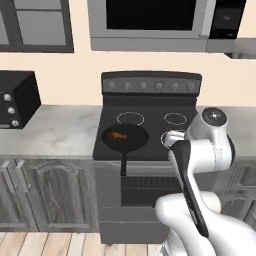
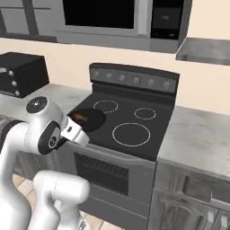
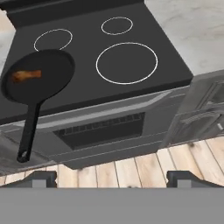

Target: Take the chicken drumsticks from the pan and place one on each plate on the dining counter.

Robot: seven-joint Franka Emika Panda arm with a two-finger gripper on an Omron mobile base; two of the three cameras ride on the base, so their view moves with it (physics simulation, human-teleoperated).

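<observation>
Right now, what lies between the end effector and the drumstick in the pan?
In the hand view, the end effector hangs over wood floor; the oven door and pan handle lie before the drumstick.

Matt black pan (image 3: 38, 75) lies on the smooth, dark stove top (image 3: 131, 94). Marbled grey stone counter (image 1: 50, 132) has a dull finish. Pale wooden floor planks (image 3: 131, 168) run beneath the gripper.

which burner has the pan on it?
The front-left burner: the pan covers it, a drumstick inside, handle pointing off the stove's front edge. The other three white rings are bare.
</observation>
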